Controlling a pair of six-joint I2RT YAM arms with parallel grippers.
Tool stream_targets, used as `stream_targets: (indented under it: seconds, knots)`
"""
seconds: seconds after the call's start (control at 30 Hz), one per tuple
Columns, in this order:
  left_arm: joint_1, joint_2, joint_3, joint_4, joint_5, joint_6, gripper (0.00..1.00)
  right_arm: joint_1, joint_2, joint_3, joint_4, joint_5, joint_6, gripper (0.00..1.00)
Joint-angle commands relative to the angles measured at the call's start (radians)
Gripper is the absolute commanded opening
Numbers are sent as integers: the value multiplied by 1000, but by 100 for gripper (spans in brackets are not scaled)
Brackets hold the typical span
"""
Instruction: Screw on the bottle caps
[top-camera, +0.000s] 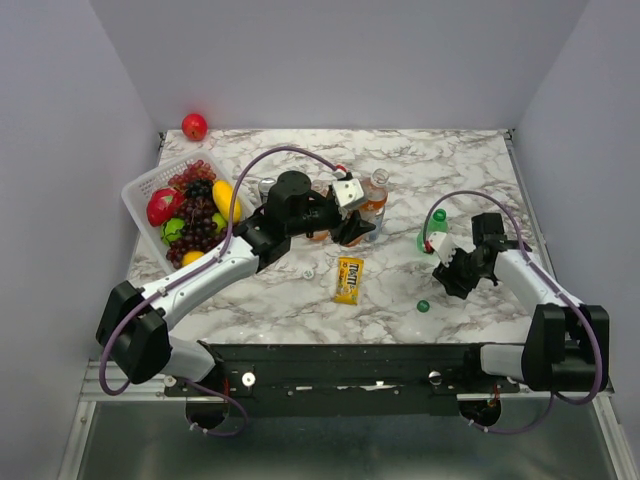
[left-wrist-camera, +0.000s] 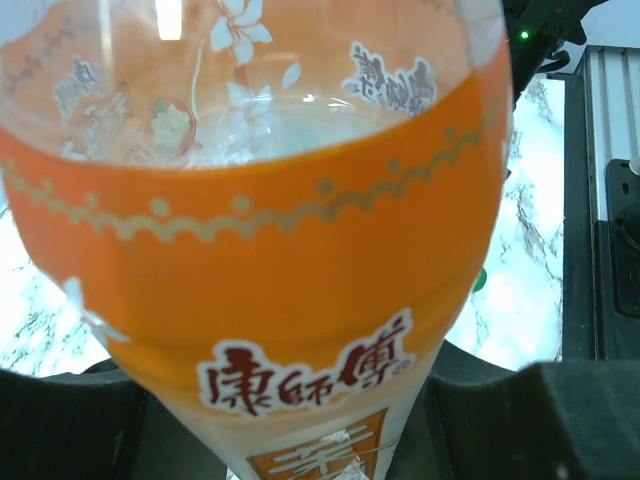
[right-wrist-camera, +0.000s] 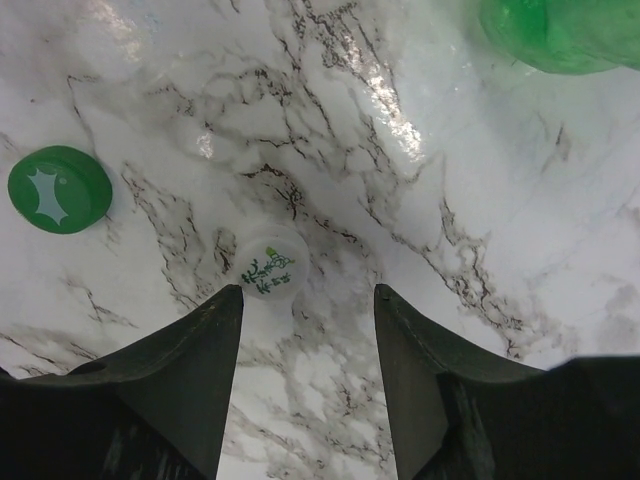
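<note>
A clear bottle (left-wrist-camera: 300, 300) with an orange label fills the left wrist view, and my left gripper (left-wrist-camera: 310, 410) is shut on its lower body. From above, that bottle (top-camera: 376, 200) stands open-necked at the table's middle beside my left gripper (top-camera: 353, 232). A second orange bottle (top-camera: 318, 232) is mostly hidden behind the arm. My right gripper (right-wrist-camera: 308, 300) hangs open above the marble, holding nothing. A white cap (right-wrist-camera: 266, 262) lies just off its left fingertip. A dark green cap (right-wrist-camera: 60, 189) lies further left, and the green bottle (right-wrist-camera: 560, 30) stands at the upper right. From above, the green bottle (top-camera: 432, 232) is beside my right gripper (top-camera: 452, 266).
A white basket (top-camera: 140, 185) of fruit sits at the left, with a red apple (top-camera: 194, 126) behind it. A silver can (top-camera: 266, 187) stands near the left arm. A yellow snack packet (top-camera: 349, 279) lies mid-table, with a small white cap (top-camera: 308, 271) to its left.
</note>
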Motion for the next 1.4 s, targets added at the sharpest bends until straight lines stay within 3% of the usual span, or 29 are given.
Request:
stream_targets:
  seconds: [0.0, 0.63, 0.83, 1.03, 1.23, 1.37]
  knots:
    - [-5, 13, 35, 2, -31, -11, 0, -2, 24, -23, -16, -27, -70, 63]
    - [-3, 30, 39, -7, -51, -8, 0, 30, 81, 7, 30, -58, -33, 53]
    - [-3, 33, 38, -7, -51, -4, 0, 51, 78, 0, 26, -64, -30, 44]
    - [-3, 39, 23, 2, -36, 13, 0, 53, 60, 5, -10, -43, -35, 27]
    - [-20, 28, -52, 16, 55, 131, 0, 53, -164, 126, -332, -131, -55, 22]
    - [-29, 36, -131, 117, 122, 136, 0, 54, -255, 353, -644, -249, -30, 22]
